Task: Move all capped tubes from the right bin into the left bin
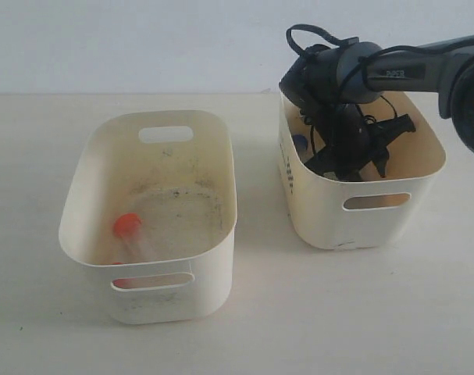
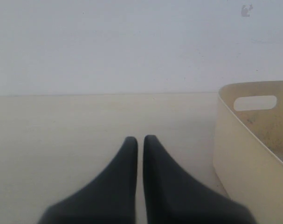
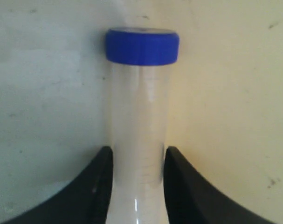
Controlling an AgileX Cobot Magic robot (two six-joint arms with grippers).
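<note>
One blue-capped tube [image 3: 139,116] stands between the fingers of the right tool [image 3: 137,156], which has closed on its clear body: both dark fingers press the sides, with the cap pointing away beyond the fingertips. The tool is sunk deep inside the right bin [image 1: 361,223], and the bin wall lies close behind the tube. In the exterior view a blue cap [image 1: 301,143] shows beside the arm, but I cannot tell whether it belongs to the held tube or to another.

The left tool [image 2: 140,142] is closed with nothing in it, well above the bare worktop [image 1: 299,312], and the left bin [image 1: 73,211] is off to its side. An orange-capped tube [image 1: 130,230] already lies on that bin's scuffed floor.

The step in hand looks like the pick of a blue tube, with the grasp made and the lift not yet begun. The next move calls for a straight rise clear of the rim, then a carry across to the left bin and a release low over its floor.
</note>
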